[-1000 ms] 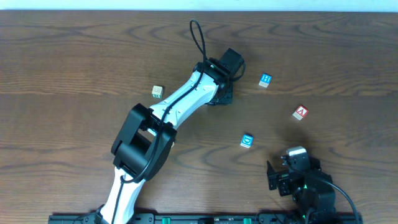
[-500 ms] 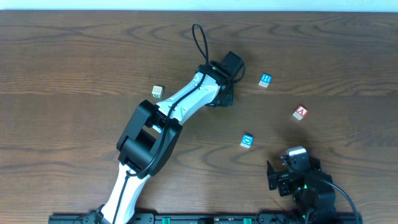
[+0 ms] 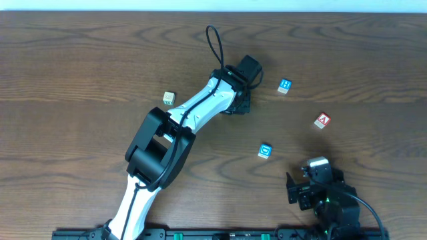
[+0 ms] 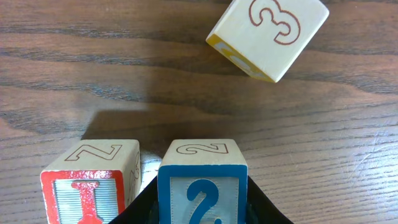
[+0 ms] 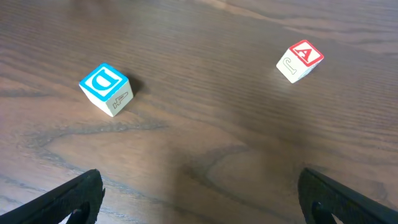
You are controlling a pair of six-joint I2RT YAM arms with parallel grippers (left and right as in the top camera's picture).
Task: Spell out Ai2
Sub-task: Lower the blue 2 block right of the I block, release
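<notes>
Left wrist view: found left gripper (image 4: 202, 205) clamped on 2 block (image 4: 202, 168). Noted I block (image 4: 90, 180) just left of gripper, nearly touching the 2. Judged "i2" roughly paired, "A" left to bring. Spotted A block (image 5: 300, 60) ahead-right of right gripper (image 5: 199, 186), jaws wide apart, empty. Noted D block (image 5: 104, 88) ahead-left of it. Saw skewed 3 block (image 4: 267, 34) ahead-right of left gripper, clear of pair. Logged H block (image 3: 285, 85) and pale block (image 3: 169, 99) off to either side. Judged nothing barred A's slot.

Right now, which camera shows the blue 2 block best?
The left wrist view: the blue 2 block sits close up inside the left claw. Overhead, the left arm hides it; the right wrist view misses it.
</notes>
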